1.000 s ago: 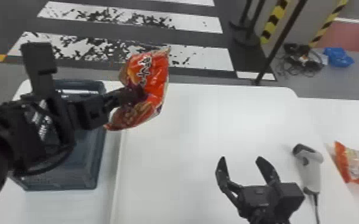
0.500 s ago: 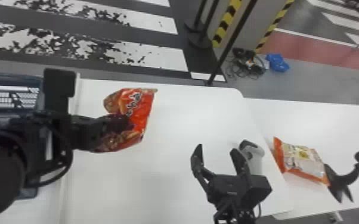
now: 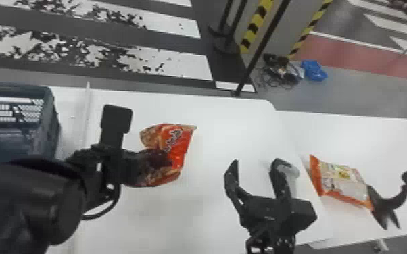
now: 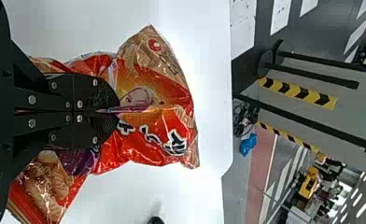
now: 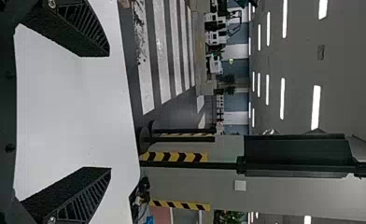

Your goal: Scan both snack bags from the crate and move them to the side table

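Now the red snack bag [image 3: 181, 148] is out over the white desk [image 3: 192, 219], farther from the crate [image 3: 51, 118] than in the first frame, when it hung near the crate's far corner. The left claw [image 3: 155, 160] still has it: in the left wrist view its fingers are closed together on the bag's crumpled middle, with wrapper bulging out on either side. The head view has swung toward the robot's right, so the crate sits farther left and partly cut off, while the orange-and-white snack bag [image 3: 343, 182], cut by the edge at first, shows whole, lying on the side desk [image 3: 395, 142] beside a black curved-neck object [image 3: 393, 202]. The right claw [image 3: 255, 162] remains wide open and empty. One of its fingers now overlaps the pale scanner [image 3: 291, 175] in the head view; at first the two appeared apart.
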You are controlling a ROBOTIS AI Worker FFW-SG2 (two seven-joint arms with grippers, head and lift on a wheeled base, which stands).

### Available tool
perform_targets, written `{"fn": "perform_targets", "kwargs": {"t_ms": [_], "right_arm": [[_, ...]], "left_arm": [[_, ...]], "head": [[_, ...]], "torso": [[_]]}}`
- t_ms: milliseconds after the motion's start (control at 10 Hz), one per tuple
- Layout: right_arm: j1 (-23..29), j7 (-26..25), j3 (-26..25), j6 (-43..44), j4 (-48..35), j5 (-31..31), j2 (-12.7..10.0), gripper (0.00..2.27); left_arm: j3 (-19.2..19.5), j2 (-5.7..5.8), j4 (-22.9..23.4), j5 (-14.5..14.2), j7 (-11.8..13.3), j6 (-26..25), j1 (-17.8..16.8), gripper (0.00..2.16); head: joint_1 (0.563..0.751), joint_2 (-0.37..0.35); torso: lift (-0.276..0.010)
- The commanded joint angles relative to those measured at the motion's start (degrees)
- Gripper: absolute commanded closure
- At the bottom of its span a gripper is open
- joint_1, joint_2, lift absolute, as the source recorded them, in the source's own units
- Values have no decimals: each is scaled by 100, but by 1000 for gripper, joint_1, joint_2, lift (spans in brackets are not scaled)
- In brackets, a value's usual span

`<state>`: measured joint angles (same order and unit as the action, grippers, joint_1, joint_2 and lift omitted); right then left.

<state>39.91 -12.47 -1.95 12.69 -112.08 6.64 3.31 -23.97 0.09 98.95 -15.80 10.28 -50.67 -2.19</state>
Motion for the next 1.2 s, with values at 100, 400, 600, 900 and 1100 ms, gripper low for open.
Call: {"fn": "perform_targets", "kwargs": {"t_ms": [100, 400, 600, 900, 1100], "right_arm": [[-1, -2, -16, 1, 2, 92, 3, 49], [-1, -2, -34, 1, 2, 162, 39, 49], [-1, -2, -34, 1, 2, 180, 74, 49], [52, 25, -7, -17, -33, 242, 100, 49], [61, 157, 72, -34, -86, 373, 126, 49]], "left_arm": [[-521, -24, -403, -55, -132, 412, -80, 2040], [-592, -24, -465, -653, -650, 729, 8, -1], [-513, -24, -201, -697, -738, 729, 157, 66], [-328, -24, 783, 15, -800, 817, 650, 73], [111, -24, 1618, 147, -615, 817, 1098, 73]], "head": [[695, -350], [695, -350], [695, -350], [695, -350], [695, -350]], "torso": [[-75], [-75], [-75], [-75], [-75]]}}
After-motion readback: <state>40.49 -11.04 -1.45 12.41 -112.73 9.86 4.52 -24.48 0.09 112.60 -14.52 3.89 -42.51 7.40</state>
